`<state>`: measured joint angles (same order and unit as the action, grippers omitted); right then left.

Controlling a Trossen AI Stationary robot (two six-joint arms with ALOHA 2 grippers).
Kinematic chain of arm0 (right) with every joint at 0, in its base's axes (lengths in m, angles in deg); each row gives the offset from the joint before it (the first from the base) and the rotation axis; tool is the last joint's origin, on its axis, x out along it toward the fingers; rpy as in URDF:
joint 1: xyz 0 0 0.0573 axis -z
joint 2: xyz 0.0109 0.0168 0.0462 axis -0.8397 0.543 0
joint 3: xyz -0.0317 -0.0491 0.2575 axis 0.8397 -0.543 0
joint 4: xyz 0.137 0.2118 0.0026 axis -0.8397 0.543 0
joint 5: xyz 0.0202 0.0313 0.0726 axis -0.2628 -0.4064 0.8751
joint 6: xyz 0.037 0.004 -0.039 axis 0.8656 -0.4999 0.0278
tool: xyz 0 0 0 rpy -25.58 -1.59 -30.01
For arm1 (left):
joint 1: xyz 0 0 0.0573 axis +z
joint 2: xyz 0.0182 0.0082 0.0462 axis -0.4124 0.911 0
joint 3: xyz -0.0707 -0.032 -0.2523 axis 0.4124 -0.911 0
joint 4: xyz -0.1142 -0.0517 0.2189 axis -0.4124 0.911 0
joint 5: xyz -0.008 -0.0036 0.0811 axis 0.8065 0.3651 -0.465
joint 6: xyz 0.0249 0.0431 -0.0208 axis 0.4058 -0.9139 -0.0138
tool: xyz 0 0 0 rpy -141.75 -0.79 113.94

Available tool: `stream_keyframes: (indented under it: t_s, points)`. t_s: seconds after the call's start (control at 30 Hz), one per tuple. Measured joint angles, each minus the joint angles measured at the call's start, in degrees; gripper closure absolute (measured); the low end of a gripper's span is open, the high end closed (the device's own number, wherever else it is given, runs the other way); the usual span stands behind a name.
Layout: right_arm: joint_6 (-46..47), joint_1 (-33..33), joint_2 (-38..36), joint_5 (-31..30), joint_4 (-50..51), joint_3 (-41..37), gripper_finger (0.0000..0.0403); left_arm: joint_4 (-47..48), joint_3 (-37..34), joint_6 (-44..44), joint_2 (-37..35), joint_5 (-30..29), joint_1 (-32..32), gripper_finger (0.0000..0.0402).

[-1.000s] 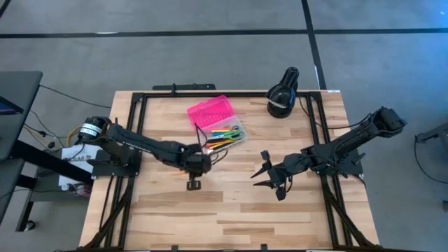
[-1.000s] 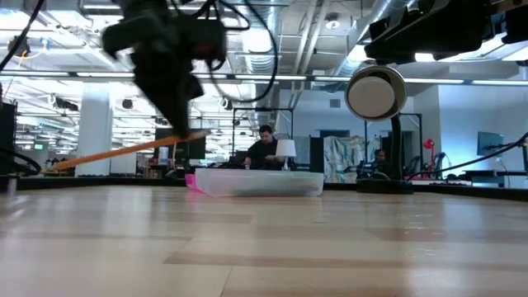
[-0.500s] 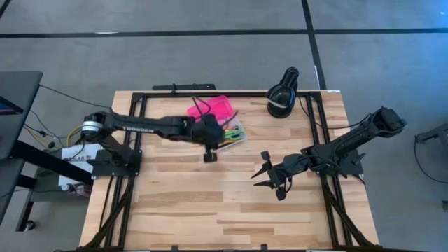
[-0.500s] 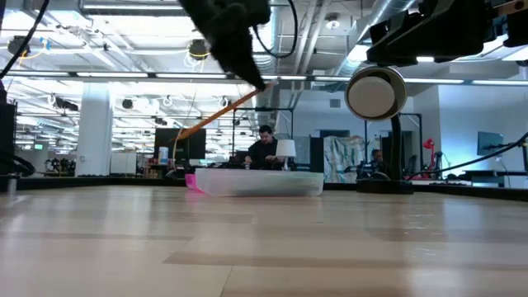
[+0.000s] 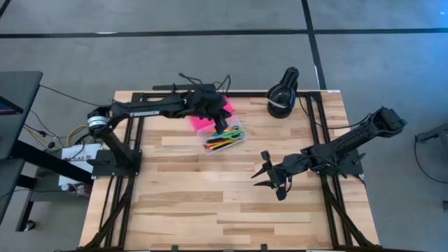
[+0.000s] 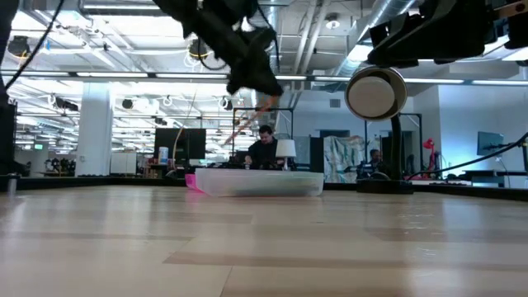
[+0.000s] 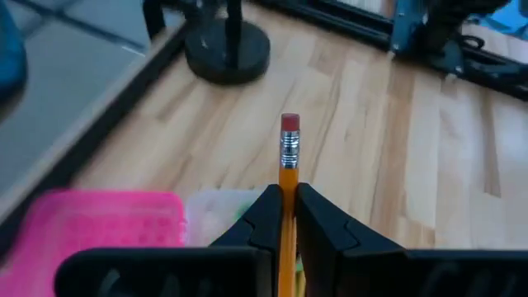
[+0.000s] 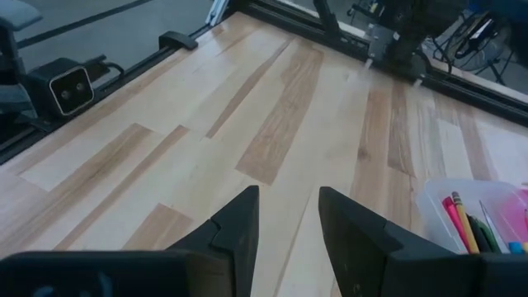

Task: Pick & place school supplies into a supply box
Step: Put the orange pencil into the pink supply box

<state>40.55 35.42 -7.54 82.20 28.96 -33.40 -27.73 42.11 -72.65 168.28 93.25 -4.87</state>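
Note:
The supply box lies open at the far middle of the table, its pink lid (image 5: 207, 120) beside its clear base (image 5: 225, 136), which holds several coloured pens and pencils. My left gripper (image 5: 218, 119) hangs above the box, shut on an orange pencil (image 7: 288, 177) with a red eraser. In the low view the pencil (image 6: 250, 122) slants down below the gripper, above the box (image 6: 260, 182). My right gripper (image 5: 269, 178) waits open over the table's right middle, with nothing between its fingers (image 8: 239, 219). My left gripper pinches the pencil's shaft (image 7: 288, 188) between its two fingers, just behind the metal band. The eraser end (image 7: 289, 125) sticks out past the fingertips, but the pencil runs across the fingers. The fingers slant down toward the table's right. The pencil is lifted clear, above the box.
A black rounded object with a white band (image 5: 282, 94) stands at the far right edge, close to the box. Black frame rails (image 5: 133, 140) run along the table's left, right and far sides. Bare wood (image 5: 210, 203) fills the near half.
My left gripper has swung from the table's middle toward the far edge and risen, still shut on the pencil, and now hangs over the box. It has turned on the way. In the low view the pencil has gone from nearly level to steeply slanted.

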Motion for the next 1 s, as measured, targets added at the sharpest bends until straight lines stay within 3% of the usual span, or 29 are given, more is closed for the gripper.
stream_keyframes:
  t_s: [0.3,0.63,1.0]
  points:
    - [0.4,0.2,0.0,0.0,1.0,0.0,0.0281,-0.6,-0.1,3.3,8.9,5.5,3.4,0.0384]
    - [0.4,0.2,0.0,0.0,1.2,0.0,0.0281,0.1,-0.1,4.2,10.8,8.2,4.9,0.0376]
    - [0.5,0.2,0.0,0.0,1.1,0.0,0.0281,2.3,-0.1,-0.7,10.8,8.0,4.5,0.0292]
